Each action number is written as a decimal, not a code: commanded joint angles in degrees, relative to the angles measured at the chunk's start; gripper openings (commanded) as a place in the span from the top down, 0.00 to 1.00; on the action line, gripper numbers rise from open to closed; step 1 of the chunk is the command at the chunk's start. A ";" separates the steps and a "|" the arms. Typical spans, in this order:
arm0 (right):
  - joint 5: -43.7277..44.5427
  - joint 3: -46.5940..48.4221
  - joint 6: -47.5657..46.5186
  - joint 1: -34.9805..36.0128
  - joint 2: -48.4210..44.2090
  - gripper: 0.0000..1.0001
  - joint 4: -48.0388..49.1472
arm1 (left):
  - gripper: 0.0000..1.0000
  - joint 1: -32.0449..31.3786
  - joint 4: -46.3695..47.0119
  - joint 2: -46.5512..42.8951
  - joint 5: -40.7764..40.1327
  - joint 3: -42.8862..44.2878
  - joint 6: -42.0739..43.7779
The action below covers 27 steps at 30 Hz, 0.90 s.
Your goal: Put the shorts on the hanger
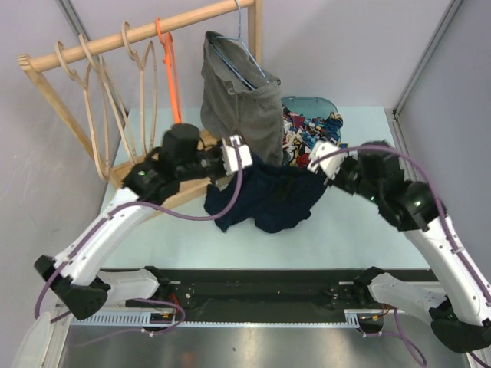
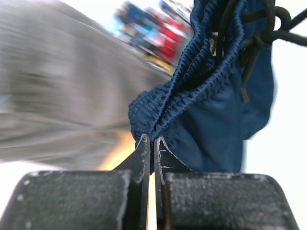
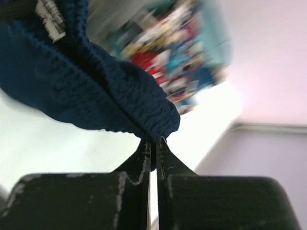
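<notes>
The left claw (image 2: pixel 149 140) and right claw (image 3: pixel 153 141) each pinch the shorts (image 1: pixel 268 195) tight, holding them up. Next they should go down on the table.

Navy shorts (image 1: pixel 268 195), orange hanger (image 1: pixel 170 69), grey garment (image 1: pixel 242 103), multicoloured patterned clothes (image 1: pixel 311 130).

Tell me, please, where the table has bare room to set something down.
Bare table lies in front, between the shorts and the black rail. Behind is crowded: rack, grey shorts and clothes bin.
</notes>
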 commanded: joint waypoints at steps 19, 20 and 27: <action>-5.06 22.89 -0.43 2.98 13.59 1.00 -16.87 | 1.00 0.27 -14.97 -7.58 -14.25 9.34 -3.86; -5.42 20.60 0.20 3.06 13.68 1.00 -15.55 | 1.00 0.27 -14.27 -7.75 -13.73 5.23 -5.52; -6.82 4.06 0.65 2.10 17.80 1.00 -2.81 | 1.00 0.27 3.28 -7.66 -17.23 -15.53 -9.14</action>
